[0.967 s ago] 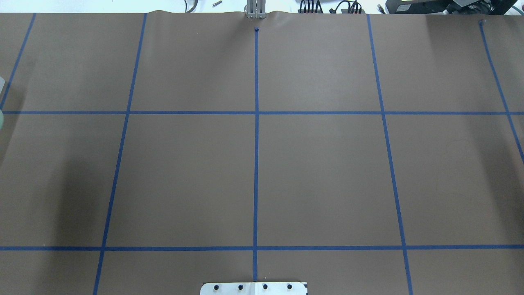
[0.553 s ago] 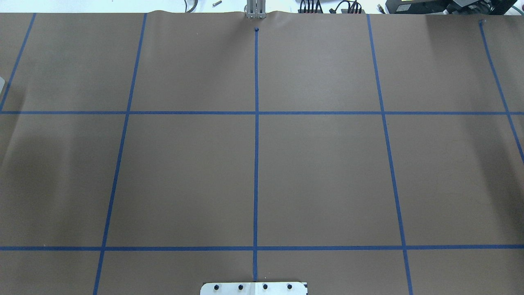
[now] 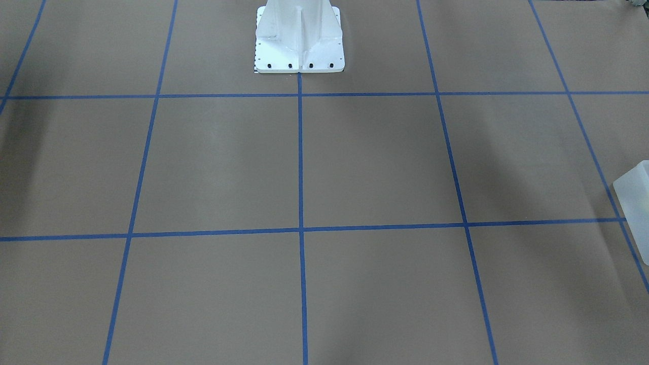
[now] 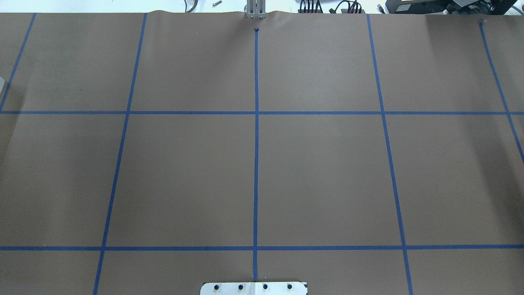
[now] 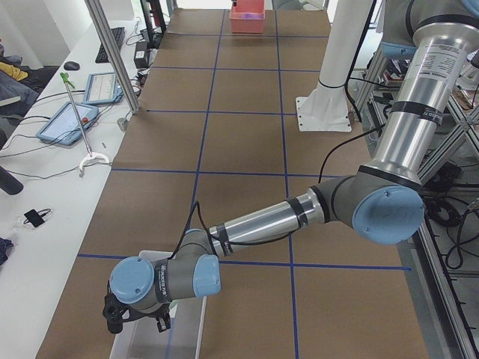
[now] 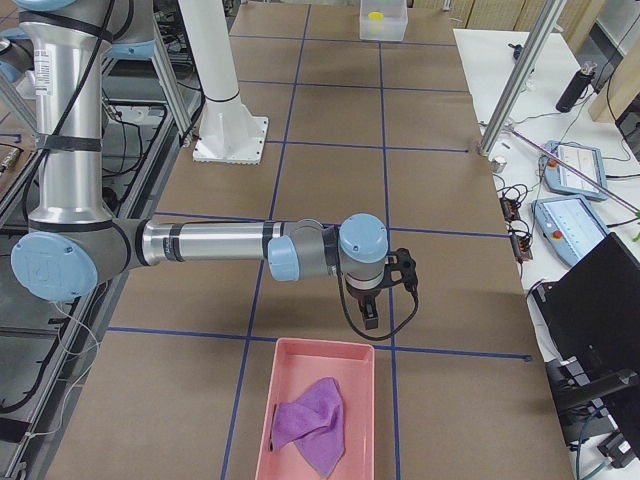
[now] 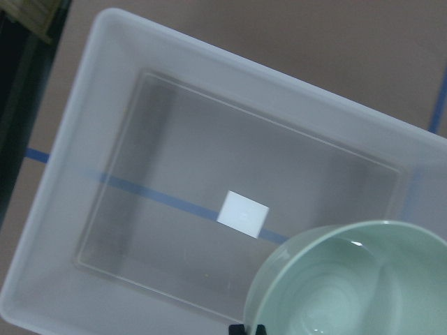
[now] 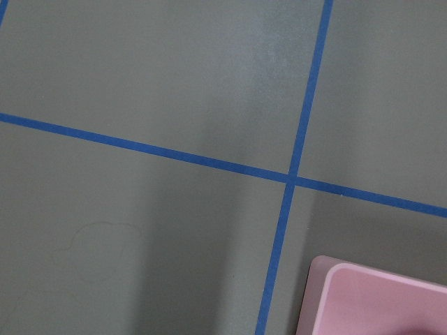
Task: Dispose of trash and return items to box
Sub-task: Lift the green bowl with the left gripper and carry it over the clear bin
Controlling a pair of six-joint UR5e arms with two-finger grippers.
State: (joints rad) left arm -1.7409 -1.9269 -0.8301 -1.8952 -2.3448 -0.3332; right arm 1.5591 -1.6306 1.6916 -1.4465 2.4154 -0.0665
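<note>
The translucent white box [image 7: 140, 174] lies below my left gripper [image 7: 248, 329]. Its fingertips show at the bottom edge of the left wrist view, shut on the rim of the mint-green bowl [image 7: 349, 286], which hangs over the box's near corner. In the exterior left view the left gripper [image 5: 135, 321] is over the box [image 5: 183, 336]. A small yellow spot shows at the far box [image 6: 384, 22]. My right gripper [image 6: 370, 315] hangs above the table by the pink tray; I cannot tell whether it is open.
A pink tray [image 6: 320, 410] holds a purple cloth [image 6: 312, 422]; its corner shows in the right wrist view [image 8: 377, 300]. The white pedestal [image 3: 299, 35] stands mid-table. A corner of the box [image 3: 636, 197] shows at the front view's right edge.
In the overhead view a green sliver at the left edge has gone out of frame, and the shadow on the left has shifted.
</note>
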